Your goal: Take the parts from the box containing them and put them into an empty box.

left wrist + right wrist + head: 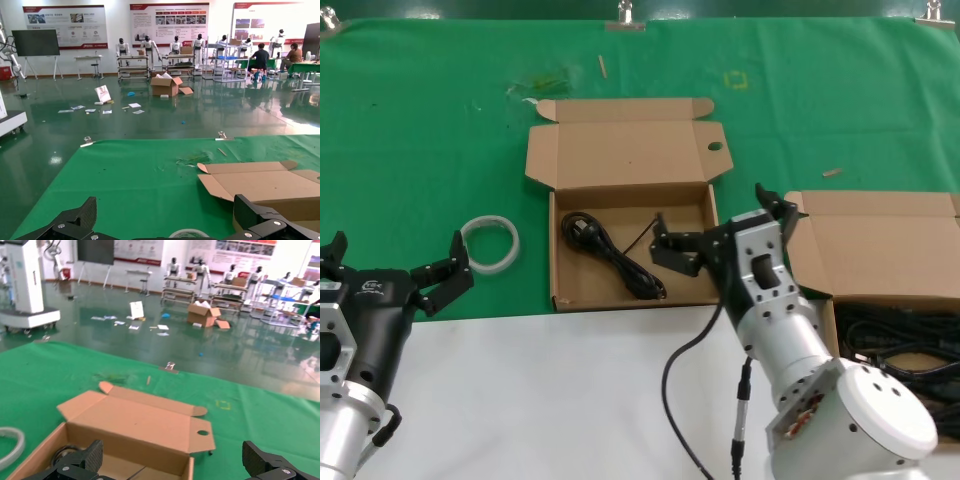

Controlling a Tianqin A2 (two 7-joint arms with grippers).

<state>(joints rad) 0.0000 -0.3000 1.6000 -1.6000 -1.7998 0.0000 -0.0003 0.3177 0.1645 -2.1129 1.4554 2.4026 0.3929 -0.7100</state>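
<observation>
The box with a round hole in its lid (715,147) lies open at the table's middle, with one coiled black cable (610,252) inside. The plain-lidded box (880,250) at the right holds several black cables (900,345). My right gripper (720,225) is open and empty, hovering over the middle box's right wall. The right wrist view shows this gripper (175,460) above that box (140,430) and the cable (65,452). My left gripper (392,260) is open and empty at the lower left; the left wrist view also shows it (167,220).
A white ring of tape (490,243) lies on the green cloth between my left gripper and the middle box; it also shows in the left wrist view (189,233). The near table surface (570,400) is white. Small scraps (545,85) lie at the back.
</observation>
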